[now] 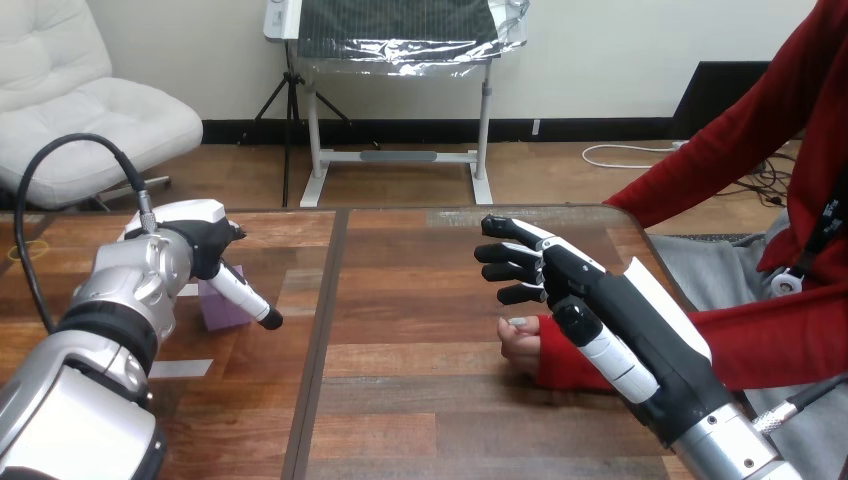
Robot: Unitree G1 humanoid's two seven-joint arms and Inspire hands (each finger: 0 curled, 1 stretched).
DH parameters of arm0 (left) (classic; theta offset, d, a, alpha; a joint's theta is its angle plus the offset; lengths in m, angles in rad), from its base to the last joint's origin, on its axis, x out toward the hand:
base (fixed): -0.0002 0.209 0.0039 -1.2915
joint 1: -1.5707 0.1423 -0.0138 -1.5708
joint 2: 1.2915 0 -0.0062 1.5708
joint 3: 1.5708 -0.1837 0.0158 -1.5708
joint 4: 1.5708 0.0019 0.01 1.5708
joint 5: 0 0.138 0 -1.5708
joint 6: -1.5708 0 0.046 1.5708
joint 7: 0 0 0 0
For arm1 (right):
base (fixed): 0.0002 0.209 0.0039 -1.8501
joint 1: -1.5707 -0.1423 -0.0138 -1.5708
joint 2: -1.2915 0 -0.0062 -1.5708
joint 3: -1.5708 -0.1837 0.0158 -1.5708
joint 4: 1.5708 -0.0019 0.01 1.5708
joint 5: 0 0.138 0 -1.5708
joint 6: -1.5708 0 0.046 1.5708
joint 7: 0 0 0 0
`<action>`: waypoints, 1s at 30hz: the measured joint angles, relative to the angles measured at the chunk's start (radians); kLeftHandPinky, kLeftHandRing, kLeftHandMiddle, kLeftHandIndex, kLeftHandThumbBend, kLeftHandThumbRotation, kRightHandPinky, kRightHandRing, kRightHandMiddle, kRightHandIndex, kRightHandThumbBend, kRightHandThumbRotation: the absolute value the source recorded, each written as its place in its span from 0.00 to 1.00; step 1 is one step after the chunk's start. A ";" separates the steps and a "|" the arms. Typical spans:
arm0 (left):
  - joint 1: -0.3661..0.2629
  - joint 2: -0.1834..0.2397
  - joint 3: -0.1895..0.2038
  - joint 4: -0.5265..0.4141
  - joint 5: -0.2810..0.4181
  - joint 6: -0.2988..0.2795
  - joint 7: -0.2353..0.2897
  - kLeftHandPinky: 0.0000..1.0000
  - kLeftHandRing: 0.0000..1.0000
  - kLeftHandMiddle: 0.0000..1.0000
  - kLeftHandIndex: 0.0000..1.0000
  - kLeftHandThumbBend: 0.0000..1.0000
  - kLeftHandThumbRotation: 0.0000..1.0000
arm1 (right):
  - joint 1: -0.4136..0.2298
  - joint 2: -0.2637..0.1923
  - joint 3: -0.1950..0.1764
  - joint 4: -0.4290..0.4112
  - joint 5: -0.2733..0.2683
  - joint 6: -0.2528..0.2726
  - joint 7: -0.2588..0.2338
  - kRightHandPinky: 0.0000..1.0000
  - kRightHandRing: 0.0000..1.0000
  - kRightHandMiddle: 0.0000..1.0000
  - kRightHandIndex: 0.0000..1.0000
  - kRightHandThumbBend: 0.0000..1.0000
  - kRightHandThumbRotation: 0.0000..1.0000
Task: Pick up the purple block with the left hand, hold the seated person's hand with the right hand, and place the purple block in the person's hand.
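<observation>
Purple block stands on the wooden worktop, partly hidden behind the left robot hand; grip and long axis unclear. Right robot hand, fingers straight and apart, over the person's hand

Plain white wall, black baseboard, brown wood-plank floor, white tufted chair at left, plus a white metal stand holding what looks like a foil-wrapped panel.

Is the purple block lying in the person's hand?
No, the purple block stands on the table at the robot's left hand, well apart from the person's hand.
</observation>
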 measured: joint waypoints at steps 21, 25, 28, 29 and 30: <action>0.000 -0.001 -0.012 0.027 0.018 -0.004 -0.005 0.99 1.00 1.00 0.97 1.00 0.35 | 0.000 0.000 0.000 -0.002 0.001 0.000 0.000 0.77 0.82 0.84 0.89 1.00 1.00; 0.000 -0.001 -0.019 0.035 0.027 0.001 -0.004 1.00 1.00 1.00 0.97 1.00 0.35 | 0.000 0.000 0.000 -0.002 0.002 0.000 0.000 0.77 0.82 0.84 0.89 1.00 1.00; 0.000 -0.002 -0.028 0.039 0.033 0.006 -0.004 0.99 1.00 1.00 0.97 0.99 0.35 | 0.000 0.000 0.000 -0.002 0.002 0.000 0.001 0.77 0.82 0.84 0.89 1.00 1.00; 0.000 -0.002 -0.035 0.041 0.038 0.009 -0.004 0.99 1.00 1.00 0.97 0.99 0.36 | 0.000 0.000 0.000 -0.002 0.002 0.000 0.001 0.77 0.82 0.84 0.89 1.00 1.00; 0.000 -0.002 -0.039 0.043 0.044 0.011 -0.004 0.99 1.00 1.00 0.97 0.98 0.36 | 0.000 0.000 0.000 -0.002 0.002 0.000 0.001 0.76 0.82 0.84 0.89 1.00 1.00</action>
